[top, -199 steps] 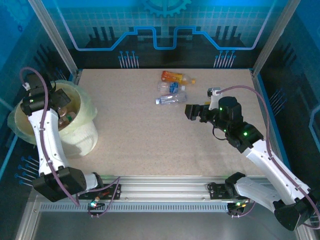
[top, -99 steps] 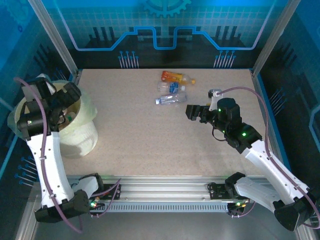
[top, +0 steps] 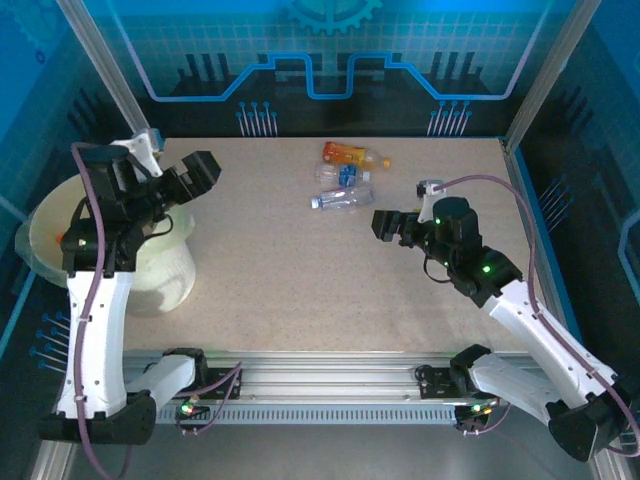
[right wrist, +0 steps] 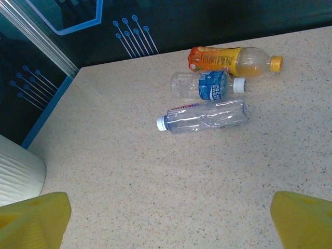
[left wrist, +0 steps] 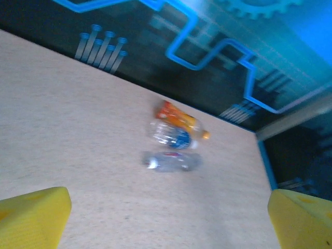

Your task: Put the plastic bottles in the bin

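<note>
Left gripper (top: 195,175): swung off bin (top: 170,270), spread, empty (drop likely done) | right gripper (top: 385,222): spread, empty | bottles (top: 345,178) remaining: three

The left arm (top: 95,300) rises steeply from its base at the near edge. Its wrist bends so that the left claw (top: 197,172) points toward the far right. Its 2 yellow pads (left wrist: 32,217) sit spread wide at the lower corners of the wrist view. The right arm (top: 530,320) reaches forward and inward. The right claw (top: 383,223) points left, its own 2 yellow pads (right wrist: 31,220) equally far apart.
</note>
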`<move>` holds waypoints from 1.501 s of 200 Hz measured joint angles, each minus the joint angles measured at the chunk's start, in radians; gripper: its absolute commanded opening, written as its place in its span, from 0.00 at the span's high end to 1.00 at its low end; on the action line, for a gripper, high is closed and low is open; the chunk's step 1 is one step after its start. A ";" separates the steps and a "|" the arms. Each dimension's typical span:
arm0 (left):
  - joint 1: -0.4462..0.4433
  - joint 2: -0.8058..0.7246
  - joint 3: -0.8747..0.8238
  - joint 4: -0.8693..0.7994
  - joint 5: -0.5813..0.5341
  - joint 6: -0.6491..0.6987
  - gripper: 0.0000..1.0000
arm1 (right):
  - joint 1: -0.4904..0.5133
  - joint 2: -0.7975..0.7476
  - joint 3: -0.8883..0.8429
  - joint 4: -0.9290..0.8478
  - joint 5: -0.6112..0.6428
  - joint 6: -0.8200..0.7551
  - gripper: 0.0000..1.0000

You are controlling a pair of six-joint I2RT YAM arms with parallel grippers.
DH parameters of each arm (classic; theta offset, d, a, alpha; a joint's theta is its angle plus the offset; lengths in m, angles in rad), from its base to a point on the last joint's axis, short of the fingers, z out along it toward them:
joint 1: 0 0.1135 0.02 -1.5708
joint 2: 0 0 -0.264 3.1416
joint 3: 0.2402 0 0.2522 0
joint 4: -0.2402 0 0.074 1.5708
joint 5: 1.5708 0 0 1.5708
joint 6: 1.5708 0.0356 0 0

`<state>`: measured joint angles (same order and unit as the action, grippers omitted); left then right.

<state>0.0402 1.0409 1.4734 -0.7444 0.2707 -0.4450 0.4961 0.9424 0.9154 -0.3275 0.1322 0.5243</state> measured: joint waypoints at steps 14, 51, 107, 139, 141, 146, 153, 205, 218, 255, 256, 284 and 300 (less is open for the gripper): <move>-0.037 -0.002 -0.036 0.060 0.056 -0.022 0.01 | 0.000 0.004 -0.004 0.000 0.000 0.001 0.00; -0.146 0.005 -0.131 0.206 0.156 -0.056 0.01 | -0.001 0.045 -0.004 0.007 -0.001 0.011 0.00; -0.175 0.013 -0.291 0.324 0.192 -0.114 0.01 | -0.029 0.173 -0.003 0.006 -0.008 0.034 0.00; -0.175 0.007 -0.340 0.328 0.195 -0.126 0.01 | -0.066 0.290 0.034 0.006 -0.024 0.046 0.00; -0.175 0.006 -0.342 0.328 0.195 -0.126 0.01 | -0.067 0.295 0.037 0.006 -0.025 0.047 0.00; -0.175 0.001 -0.346 0.328 0.195 -0.126 0.01 | -0.073 0.315 0.047 0.006 -0.029 0.049 0.00; -0.175 -0.006 -0.352 0.327 0.194 -0.126 0.01 | -0.080 0.339 0.059 0.008 -0.032 0.053 0.00; -0.175 -0.051 -0.364 0.306 0.179 -0.106 0.01 | -0.124 0.496 0.137 0.037 -0.062 0.064 0.00; -0.175 -0.053 -0.364 0.296 0.171 -0.101 0.01 | -0.133 0.534 0.162 0.037 -0.070 0.064 0.00; -0.175 -0.053 -0.365 0.269 0.153 -0.089 0.01 | -0.155 0.619 0.238 0.027 -0.072 0.110 0.00; -0.175 -0.053 -0.365 0.269 0.153 -0.088 0.01 | -0.156 0.620 0.239 0.026 -0.072 0.112 0.00; -0.175 -0.053 -0.367 0.255 0.144 -0.077 0.01 | -0.159 0.687 0.311 0.013 -0.072 0.180 0.00; -0.175 -0.053 -0.372 0.251 0.140 -0.076 0.01 | -0.159 0.728 0.346 0.006 -0.074 0.228 0.00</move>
<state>-0.1352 0.9878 1.1011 -0.4934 0.4110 -0.5209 0.3367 1.6707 1.2613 -0.3218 0.0586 0.7525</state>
